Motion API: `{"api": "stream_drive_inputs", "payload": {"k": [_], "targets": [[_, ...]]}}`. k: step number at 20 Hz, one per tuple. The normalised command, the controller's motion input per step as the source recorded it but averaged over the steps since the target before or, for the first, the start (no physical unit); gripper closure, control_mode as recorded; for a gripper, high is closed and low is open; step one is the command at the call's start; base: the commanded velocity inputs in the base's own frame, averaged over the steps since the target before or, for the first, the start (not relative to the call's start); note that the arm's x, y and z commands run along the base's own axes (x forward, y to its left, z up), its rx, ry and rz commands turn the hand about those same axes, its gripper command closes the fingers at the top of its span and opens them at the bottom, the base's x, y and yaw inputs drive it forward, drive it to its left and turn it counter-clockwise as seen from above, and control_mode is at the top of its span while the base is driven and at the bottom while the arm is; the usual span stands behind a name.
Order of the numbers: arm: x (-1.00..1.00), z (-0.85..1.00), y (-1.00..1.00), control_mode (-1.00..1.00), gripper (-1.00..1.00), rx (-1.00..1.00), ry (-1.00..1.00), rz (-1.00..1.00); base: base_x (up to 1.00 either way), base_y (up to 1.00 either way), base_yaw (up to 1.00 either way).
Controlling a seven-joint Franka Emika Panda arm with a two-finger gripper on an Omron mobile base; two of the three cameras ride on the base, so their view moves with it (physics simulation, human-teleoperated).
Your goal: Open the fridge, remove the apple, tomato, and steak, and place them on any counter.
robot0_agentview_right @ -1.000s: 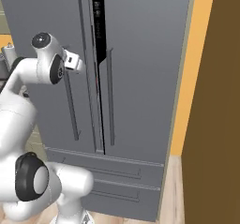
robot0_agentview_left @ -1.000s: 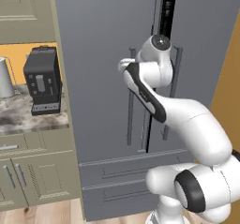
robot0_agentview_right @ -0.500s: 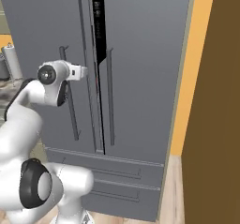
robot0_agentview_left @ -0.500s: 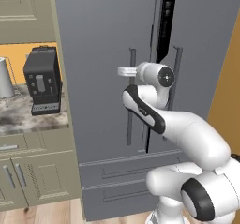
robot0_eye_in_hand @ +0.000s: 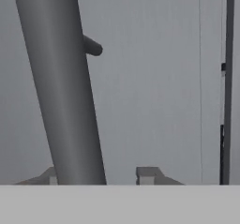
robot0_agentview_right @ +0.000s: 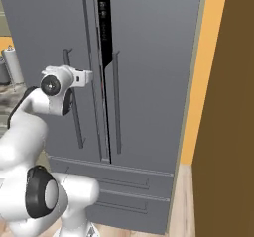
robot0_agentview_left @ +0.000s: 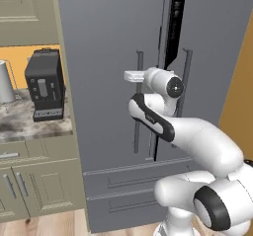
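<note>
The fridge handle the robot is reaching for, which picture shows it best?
The hand view: the left door's handle rises big and close between the gripper tips, beside the left one. The right base view shows the whole bar with the hand across its upper part. In the left base view the arm covers its middle.

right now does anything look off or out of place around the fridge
Nothing stands out. The fridge doors are shut and undamaged, the gripper sits around the left door handle, and the coffee machine stands upright on the counter with no spills.
</note>
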Motion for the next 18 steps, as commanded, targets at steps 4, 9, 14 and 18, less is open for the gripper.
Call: {"api": "stream_drive_inputs", "payload": {"k": [4, 9, 14, 18], "targets": [[-0.32, 0.00, 0.87, -1.00, 1.00, -0.11, 0.18, -0.10, 0.00, 0.00, 0.00], [-1.00, -0.04, 1.00, -1.00, 1.00, -0.19, 0.11, -0.17, 0.00, 0.00, 0.00], [-1.00, -0.20, 0.99, -1.00, 1.00, -0.20, -0.02, -0.19, 0.00, 0.00, 0.00], [-1.00, -0.27, 1.00, -1.00, 1.00, -0.21, -0.26, -0.16, 0.00, 0.00, 0.00]]}}
